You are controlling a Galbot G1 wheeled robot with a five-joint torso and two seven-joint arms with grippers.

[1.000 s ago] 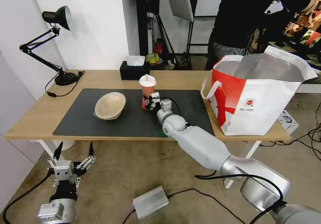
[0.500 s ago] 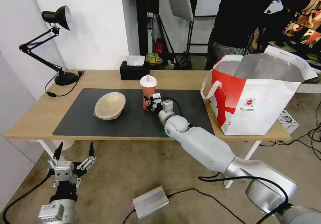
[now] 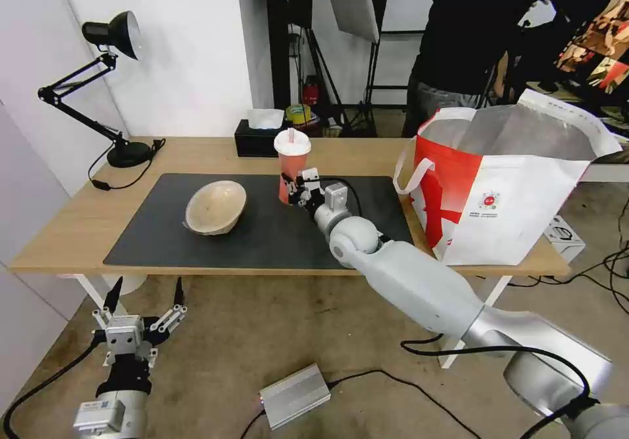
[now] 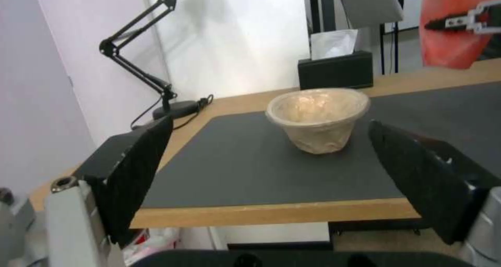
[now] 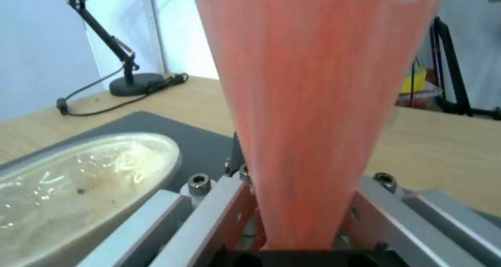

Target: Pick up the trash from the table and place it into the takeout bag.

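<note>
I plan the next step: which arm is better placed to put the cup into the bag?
Right. The right gripper grips the drink cup, nearer the takeout bag; the left gripper is held in front of the table.

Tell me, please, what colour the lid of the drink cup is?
White, on the orange-red drink cup; the head view shows it best.

You see a brightly, evenly lit room; soft light from above leaves faint shadows under the beige bowl (image 3: 215, 207) on the dark mat (image 3: 196, 242). The bag's foil lining (image 3: 524, 134) shines pale. Straight lines bend slightly toward the head view's edges. In the right wrist view the orange-red cup (image 5: 313, 102) sits too close, blurred and streaky.
</note>
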